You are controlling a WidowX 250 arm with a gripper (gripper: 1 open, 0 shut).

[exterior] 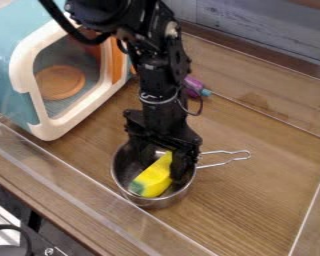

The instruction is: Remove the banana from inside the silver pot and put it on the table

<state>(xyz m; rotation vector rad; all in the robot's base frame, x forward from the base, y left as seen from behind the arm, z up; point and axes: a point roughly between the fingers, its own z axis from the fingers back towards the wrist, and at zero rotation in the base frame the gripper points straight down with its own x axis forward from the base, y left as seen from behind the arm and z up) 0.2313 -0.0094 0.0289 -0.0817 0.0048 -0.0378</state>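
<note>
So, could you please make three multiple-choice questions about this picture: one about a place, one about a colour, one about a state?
1. Where is the banana?
A. inside the silver pot
B. on the table
C. inside the toy microwave

2. What colour is the toy behind the arm?
A. red
B. purple
C. white

3. How does the gripper stand?
A. shut, high above the table
B. shut on the pot's handle
C. open, lowered into the pot over the banana

Answers:
1. A, the yellow banana lies within the metal rim.
2. B, it shows purple beside the black arm.
3. C, its fingers are spread on either side of the banana's upper end.
</note>
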